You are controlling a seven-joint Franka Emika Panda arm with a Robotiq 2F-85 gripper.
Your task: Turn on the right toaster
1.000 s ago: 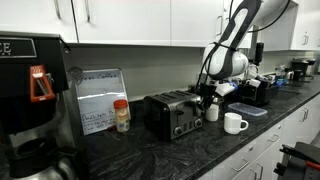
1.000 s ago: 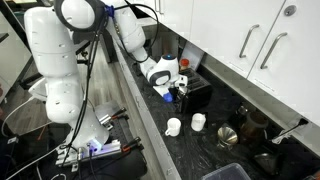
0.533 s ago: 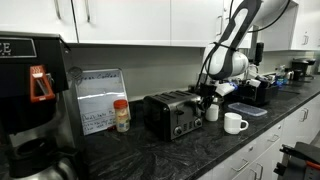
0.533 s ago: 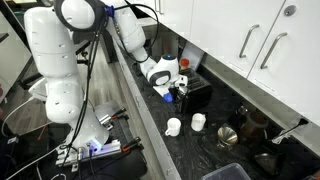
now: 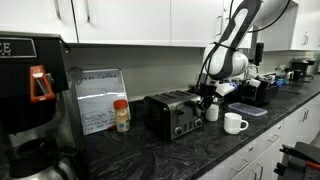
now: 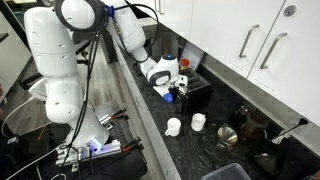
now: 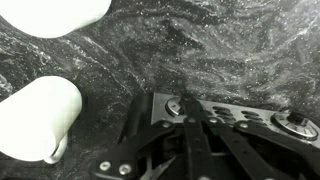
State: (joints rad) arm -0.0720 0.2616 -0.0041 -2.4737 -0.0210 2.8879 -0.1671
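Plainly boxy, silver-fronted right toaster (image 5: pixel 173 114)

A kitchen is shown: a dark marbled countertop (image 5: pixel 150 155) is spread across the lower frame, with white handled cabinets (image 5: pixel 130 20) along the top. A coffee machine (image 5: pixel 30 100) at far left, a toaster (image 5: pixel 173 114) and a white mug (image 5: pixel 235 122) are set on it.

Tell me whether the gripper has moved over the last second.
No. In an exterior view the gripper stays at the same spot over the right toaster's end, just as far from the white mug.
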